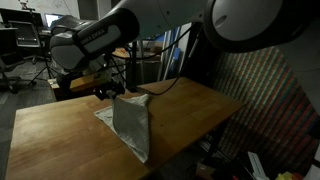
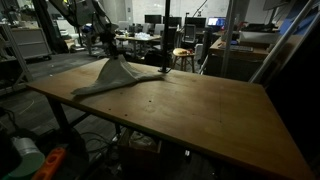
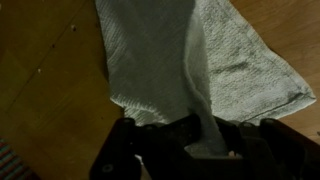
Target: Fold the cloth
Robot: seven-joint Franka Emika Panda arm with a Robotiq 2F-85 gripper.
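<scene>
A grey-white waffle-weave cloth (image 1: 131, 122) lies on the wooden table (image 1: 60, 130), with one corner lifted into a peak. My gripper (image 1: 112, 90) is shut on that raised corner, above the cloth's far part. In an exterior view the cloth (image 2: 117, 80) rises to a point under the gripper (image 2: 110, 52), the rest trailing flat on the table. In the wrist view the cloth (image 3: 170, 55) hangs down from the gripper (image 3: 205, 140), and a strip of it is pinched between the dark fingers.
The table's wide wooden surface (image 2: 200, 110) stretches away from the cloth. A stool (image 2: 184, 58) and desks with monitors stand behind it. The table edge (image 1: 190, 135) drops off close to the cloth.
</scene>
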